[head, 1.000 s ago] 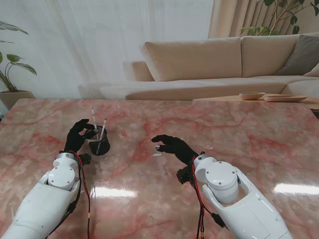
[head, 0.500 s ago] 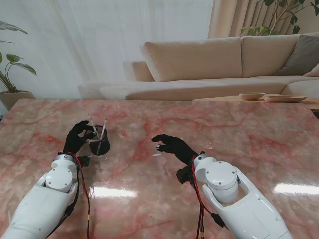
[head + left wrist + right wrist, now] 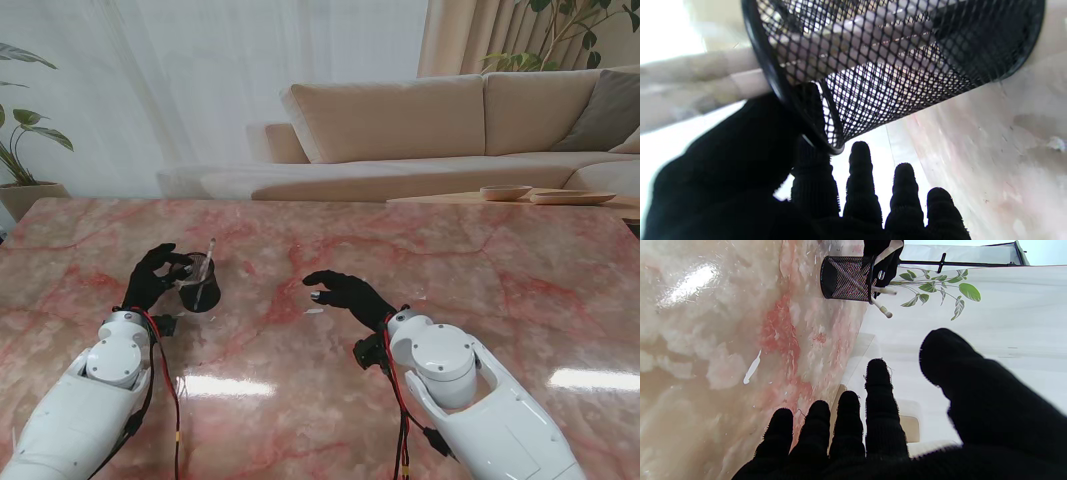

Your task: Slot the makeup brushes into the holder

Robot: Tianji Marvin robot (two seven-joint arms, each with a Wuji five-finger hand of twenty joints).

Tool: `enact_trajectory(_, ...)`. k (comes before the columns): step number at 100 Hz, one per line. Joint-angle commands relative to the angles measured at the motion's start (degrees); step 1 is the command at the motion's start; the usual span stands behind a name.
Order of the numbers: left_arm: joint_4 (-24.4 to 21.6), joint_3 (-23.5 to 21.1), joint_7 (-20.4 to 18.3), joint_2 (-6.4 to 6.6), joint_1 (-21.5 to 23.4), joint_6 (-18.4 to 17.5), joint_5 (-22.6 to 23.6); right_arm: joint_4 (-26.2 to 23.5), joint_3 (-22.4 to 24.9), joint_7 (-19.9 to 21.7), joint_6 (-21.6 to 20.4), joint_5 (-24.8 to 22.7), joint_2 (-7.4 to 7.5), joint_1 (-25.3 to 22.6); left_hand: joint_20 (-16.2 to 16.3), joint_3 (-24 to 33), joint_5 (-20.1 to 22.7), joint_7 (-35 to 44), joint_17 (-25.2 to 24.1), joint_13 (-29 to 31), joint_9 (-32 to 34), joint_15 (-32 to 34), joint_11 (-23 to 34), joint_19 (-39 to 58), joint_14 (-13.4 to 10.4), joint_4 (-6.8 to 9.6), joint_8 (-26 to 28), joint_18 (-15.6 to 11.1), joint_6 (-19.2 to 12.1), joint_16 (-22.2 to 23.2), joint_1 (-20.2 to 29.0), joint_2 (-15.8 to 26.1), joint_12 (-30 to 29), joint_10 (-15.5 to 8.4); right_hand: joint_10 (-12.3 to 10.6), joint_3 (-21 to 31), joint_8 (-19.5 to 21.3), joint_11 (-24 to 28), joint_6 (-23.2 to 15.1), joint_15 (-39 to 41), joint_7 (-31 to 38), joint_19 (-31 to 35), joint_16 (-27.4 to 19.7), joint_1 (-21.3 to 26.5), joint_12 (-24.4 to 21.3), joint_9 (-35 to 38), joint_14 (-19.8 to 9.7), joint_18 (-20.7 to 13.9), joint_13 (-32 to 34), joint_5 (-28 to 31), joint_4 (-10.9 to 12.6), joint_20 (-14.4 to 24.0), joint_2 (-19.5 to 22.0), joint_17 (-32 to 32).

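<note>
Two black-gloved hands are out over the pink marble table, which fills the near half of the room in front of a beige sofa. Right hand hovers just right of the table's centre, fingers spread and holding nothing; from its wrist the four fingers and thumb stand well apart. Left hand sits at about nine o'clock from it, at the rim of the holder; its wrist view shows the thumb and index finger at the rim of the mesh cup while the other three fingers stay straight and free, so whether it truly grips I cannot tell. One white brush leans out of the holder toward one o'clock. The right wrist view shows two pale handles poking past the rim.
</note>
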Motion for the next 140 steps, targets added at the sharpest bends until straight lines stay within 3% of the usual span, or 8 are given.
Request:
enact_trajectory(1,-0.5,-0.3,-0.3,0.4,0.6,0.5,0.2,0.4,-0.1,0.8,0.0,0.4,-0.26,-0.3,-0.5,0.9,-0.7,-1.0,0.3,-1.4,-0.9,-1.2,-1.2,-2.0,-2.1,-0.83,0.6,-0.8,-2.7,-0.5,-2.2,-0.5,-0.5,-0.7,-0.2,1.0,-0.4,-0.1,-1.2,0.1,-0.4,0.6,1.2,-2.9,0.6,-1.1,-1.0,-2.8,-1.4,-0.9,2.0,0.3,0.4,-0.5)
enact_trajectory(31,-2.5,-1.6,-0.7,0.76,1.8,0.6,0.4,0.4,0.0,0.6,-0.1,0.6,-0.33,-0.4,-0.2,0.9,-1.6,-2.3,0.5,-1.2,-1.2,-1.0,-1.4,-1.5,-2.0,-0.81,0.6,-0.5,-1.8,-0.3,-3.3,2.2,-0.8,-0.4,-0.2,1.1,-0.4,-0.1,-1.2,0.1,-0.5,0.6,1.2,-3.0,0.6,-1.3,-0.9,-2.8,-1.3,-1.1,2.0,0.3,0.4,-0.5)
enact_trajectory(65,-9.2,-3.7,-2.1,1.47,4.5,1.5,-0.6,-0.5,0.9,0.4,-1.0,0.0,-0.13,-1.1,6.1,-3.5,-3.0,-12.0,-0.2,-0.6,-0.1,-2.1,-3.2,1.1,-2.5,-0.29,3.2,-1.2,3.1,-3.9,-11.0,9.8,-6.5,-0.8,-0.2,0.9,-0.5,-0.3,-1.2,-0.3,-0.8,0.4,1.1,-2.9,0.6,-1.6,-0.9,-2.8,-1.5,-1.7,2.0,0.0,0.4,-0.5)
enact_trajectory(76,-12.8,-4.7,-2.9,1.87,6.0,1.9,-0.9,-1.3,1.3,0.4,-1.6,-0.6,0.05,-1.6,5.9,-5.5,-4.1,-16.3,-0.1,-0.2,0.0,-3.4,-4.0,0.7,-2.6,4.54,3.9,-1.9,6.0,-5.2,-16.2,14.5,-7.3,-0.9,-0.3,0.8,-0.5,-0.4,-1.3,-0.5,-0.8,0.1,1.0,-3.1,0.5,-1.7,-0.9,-2.7,-1.6,-1.9,2.0,-0.3,0.5,-0.5)
enact_trajectory(90,-18.4,-5.8,-4.9,3.23,8.5,2.0,2.5,-2.7,2.3,0.4,-2.3,-1.8,0.39,-2.5,3.3,-19.2,-6.5,-19.9,0.5,1.0,0.4,-6.0,-5.9,-0.5,-3.1,5.52,4.0,-3.5,8.9,-8.0,-13.4,16.0,-8.8,-0.6,-0.3,0.4,-0.6,-0.6,-1.1,-1.7,-1.0,-1.0,0.4,-3.1,0.4,-1.8,-0.8,-2.6,-1.8,-2.2,2.0,-1.5,0.6,-0.2)
enact_trajectory(104,-25.0,-7.0,-8.9,4.9,11.4,3.1,5.9,-4.4,3.6,0.5,-3.2,-3.5,0.82,-3.7,-1.0,-36.0,-10.4,-24.8,0.9,0.4,-0.9,-8.3,-8.6,-1.8,-4.2,9.06,1.9,-4.2,11.2,-12.1,-8.2,19.4,-11.8,0.2,-0.3,-0.9,-0.6,-1.1,-1.0,-3.2,-1.5,-2.5,-0.4,-3.4,0.0,-1.9,-0.7,-2.6,-1.8,-3.0,2.1,-3.3,1.1,0.2)
enact_trajectory(117,-30.7,-7.7,-12.8,6.28,13.8,4.4,8.7,-6.0,5.1,0.8,-4.3,-5.3,1.28,-5.0,-2.3,-44.1,-14.6,-28.4,1.1,0.3,-2.2,-9.5,-10.2,-2.1,-5.0,10.82,0.2,-4.7,13.1,-14.5,-6.5,21.8,-14.1,0.9,-0.3,-2.0,-0.7,-1.6,-1.0,-4.1,-1.8,-3.1,-1.0,-4.2,-0.3,-2.0,-0.6,-2.5,-2.1,-3.7,2.2,-4.2,1.7,0.3)
enact_trajectory(140,-41.4,-8.5,-20.6,8.41,18.1,6.9,11.3,-8.8,8.2,1.8,-6.7,-9.8,2.31,-7.4,1.0,-46.3,-21.1,-35.4,1.2,0.4,-5.0,-10.8,-11.6,0.7,-5.7,12.3,-3.5,-7.0,18.4,-16.5,-9.4,24.1,-16.0,1.9,-0.5,-6.1,-1.7,-4.2,0.1,-6.1,-4.5,-4.4,-3.4,-6.3,-2.8,-1.7,-0.4,-2.0,-2.0,-7.0,2.9,-6.5,3.5,0.7)
